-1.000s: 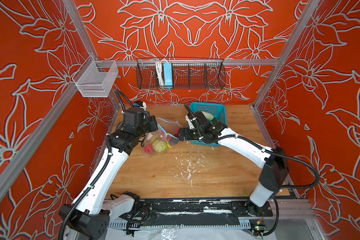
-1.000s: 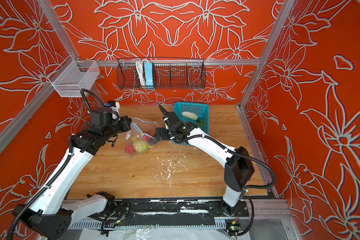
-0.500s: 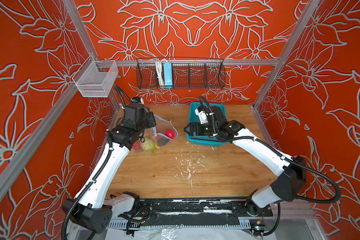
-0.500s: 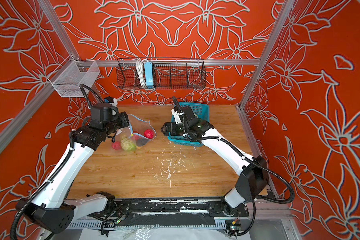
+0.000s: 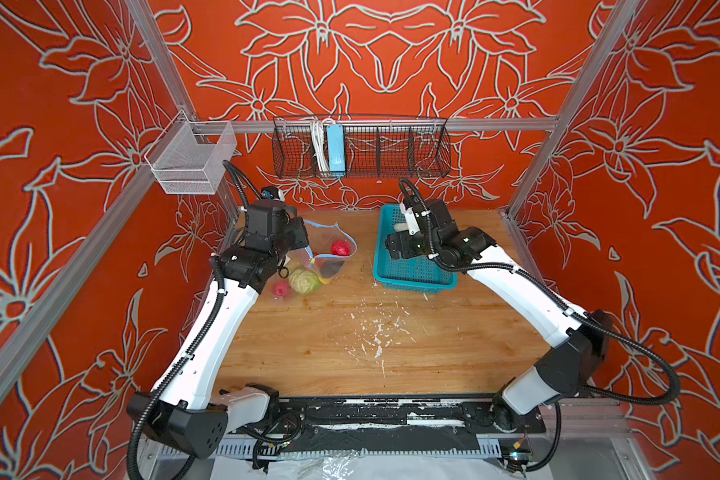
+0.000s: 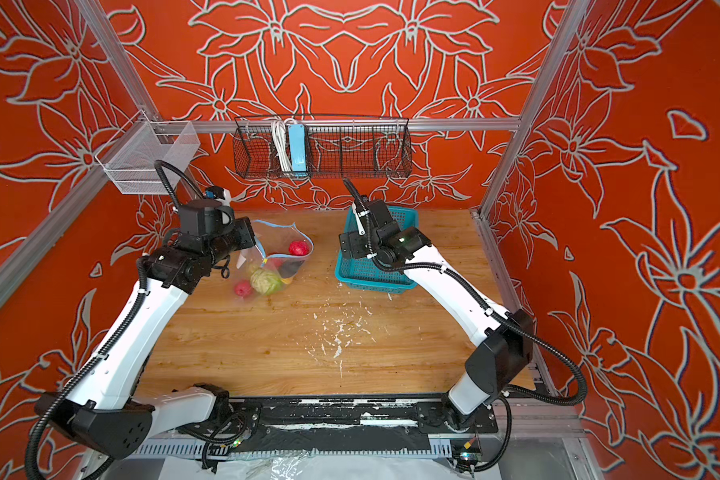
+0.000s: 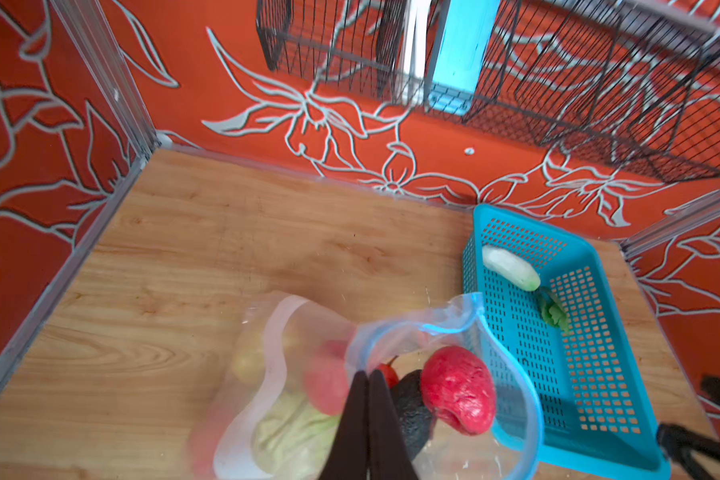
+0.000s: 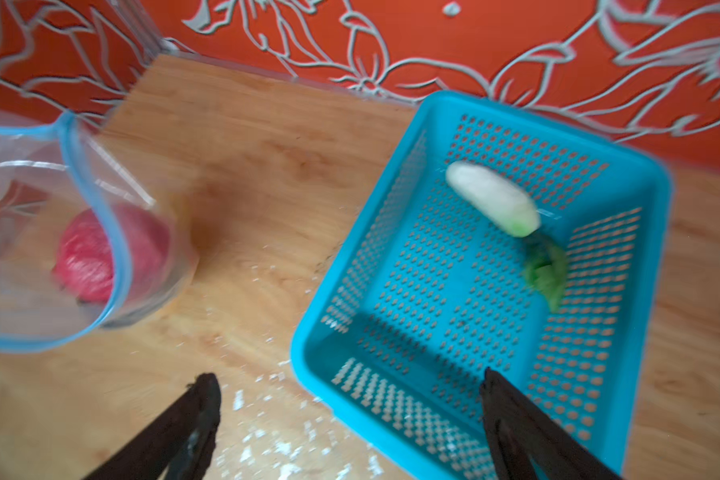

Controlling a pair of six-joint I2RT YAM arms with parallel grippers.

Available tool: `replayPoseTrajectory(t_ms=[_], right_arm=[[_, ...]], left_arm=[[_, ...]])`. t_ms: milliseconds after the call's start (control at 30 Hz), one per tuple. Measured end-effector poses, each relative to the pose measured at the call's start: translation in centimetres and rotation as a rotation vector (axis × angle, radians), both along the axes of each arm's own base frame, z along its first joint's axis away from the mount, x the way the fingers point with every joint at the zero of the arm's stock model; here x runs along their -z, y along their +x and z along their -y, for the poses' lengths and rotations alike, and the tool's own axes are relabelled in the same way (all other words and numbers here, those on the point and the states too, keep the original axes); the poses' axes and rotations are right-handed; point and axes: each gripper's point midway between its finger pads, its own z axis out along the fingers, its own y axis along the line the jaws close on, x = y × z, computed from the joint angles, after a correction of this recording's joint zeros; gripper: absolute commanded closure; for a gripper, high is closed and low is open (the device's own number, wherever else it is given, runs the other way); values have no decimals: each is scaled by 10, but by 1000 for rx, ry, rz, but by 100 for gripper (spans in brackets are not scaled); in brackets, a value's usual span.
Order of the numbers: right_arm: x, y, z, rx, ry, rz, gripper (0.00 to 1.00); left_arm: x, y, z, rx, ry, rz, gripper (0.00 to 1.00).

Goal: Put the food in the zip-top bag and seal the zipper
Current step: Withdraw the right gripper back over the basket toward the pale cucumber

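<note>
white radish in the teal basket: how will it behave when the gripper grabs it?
Probably rolls: the white radish is rounded and elongated, lying loose on the flat floor of the teal basket. Likely slippery, since its surface looks smooth, so pinch across the narrow width. It looks rigid and shouldn't deform.

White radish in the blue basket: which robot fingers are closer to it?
Right. The right fingers hang open above the basket that holds the white radish. The left fingers are shut on the zip-top bag, off to one side.
</note>
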Motion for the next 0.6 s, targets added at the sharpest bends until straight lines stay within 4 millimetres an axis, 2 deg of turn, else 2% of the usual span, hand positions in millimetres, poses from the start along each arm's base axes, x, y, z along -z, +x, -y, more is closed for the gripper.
replayPoseTrajectory(t_ms=[100, 200, 333, 433, 600], right_arm=[[7, 15, 3, 6, -88, 10, 4], [12, 37, -2, 1, -156, 18, 4], [29, 48, -2, -43, -220, -9, 2], [39, 56, 1, -65, -256, -31, 2], [49, 86, 10, -75, -258, -58, 2]], left_arm=[[16, -1, 3, 12, -11, -38, 100], [20, -2, 6, 25, -25, -47, 100], [20, 0, 12, 46, -50, -43, 100], [24, 0, 15, 54, -71, -47, 100], [38, 1, 23, 72, -115, -69, 100]])
